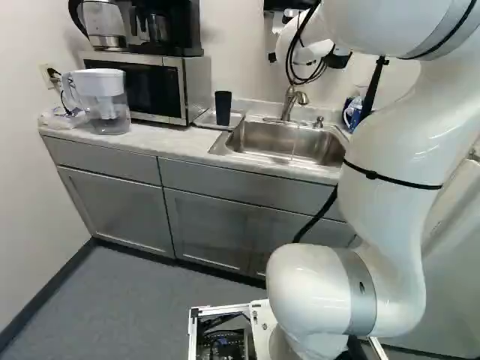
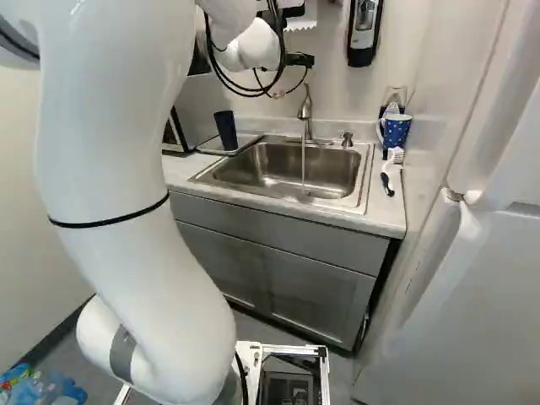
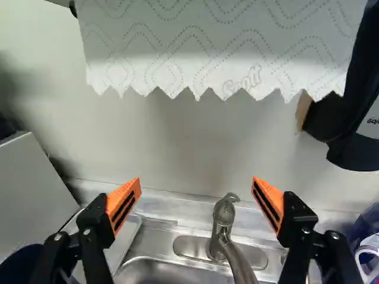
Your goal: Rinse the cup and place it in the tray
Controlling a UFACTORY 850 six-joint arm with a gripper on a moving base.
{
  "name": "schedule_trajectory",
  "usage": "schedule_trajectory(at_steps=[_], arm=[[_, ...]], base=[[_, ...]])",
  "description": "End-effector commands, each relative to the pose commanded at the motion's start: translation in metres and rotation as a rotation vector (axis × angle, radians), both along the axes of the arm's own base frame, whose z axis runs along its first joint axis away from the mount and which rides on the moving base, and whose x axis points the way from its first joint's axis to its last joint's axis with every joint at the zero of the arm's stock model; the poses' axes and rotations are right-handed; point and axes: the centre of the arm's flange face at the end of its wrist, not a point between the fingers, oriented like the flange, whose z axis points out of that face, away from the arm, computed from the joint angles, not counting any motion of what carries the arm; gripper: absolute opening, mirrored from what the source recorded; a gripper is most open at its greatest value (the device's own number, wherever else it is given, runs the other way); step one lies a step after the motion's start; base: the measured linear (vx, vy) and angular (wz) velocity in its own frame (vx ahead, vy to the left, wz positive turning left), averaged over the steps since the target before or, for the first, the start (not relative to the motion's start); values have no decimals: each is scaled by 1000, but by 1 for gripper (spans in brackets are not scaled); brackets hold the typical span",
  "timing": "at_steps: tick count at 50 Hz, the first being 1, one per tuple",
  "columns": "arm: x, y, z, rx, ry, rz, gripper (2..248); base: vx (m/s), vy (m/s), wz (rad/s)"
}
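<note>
Countertop tray [image 1: 236, 119] holds cup [image 1: 223, 108] below, beside end effector [image 2: 300, 60].

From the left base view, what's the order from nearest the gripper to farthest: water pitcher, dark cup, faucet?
1. Faucet: at the sink, nearest the gripper.
2. Dark cup: left of the sink.
3. Water pitcher: near the counter's left end.

The cup [image 2: 225, 131], at the sink's ten o'clock, looks like matt plastic. The sink [image 2: 295, 158] is satiny metal, with a duller metal faucet [image 2: 305, 108] at its twelve o'clock. The worktop [image 1: 169, 141] is smooth, the cabinet fronts [image 1: 112, 210] flat and low-sheen, the arm [image 2: 126, 169] glossy, the towel [image 3: 207, 53] embossed paper.
</note>
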Motion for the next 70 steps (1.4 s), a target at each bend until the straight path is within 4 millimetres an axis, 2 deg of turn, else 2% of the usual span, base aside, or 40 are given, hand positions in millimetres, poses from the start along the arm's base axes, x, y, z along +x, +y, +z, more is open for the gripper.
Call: schedule_trajectory(at_steps=[25,70], arm=[[8,-1,-1,2,20,-3,247],[34,-2,-6,5,44,-2,247]], base=[[0,0,0],[0,0,0]])
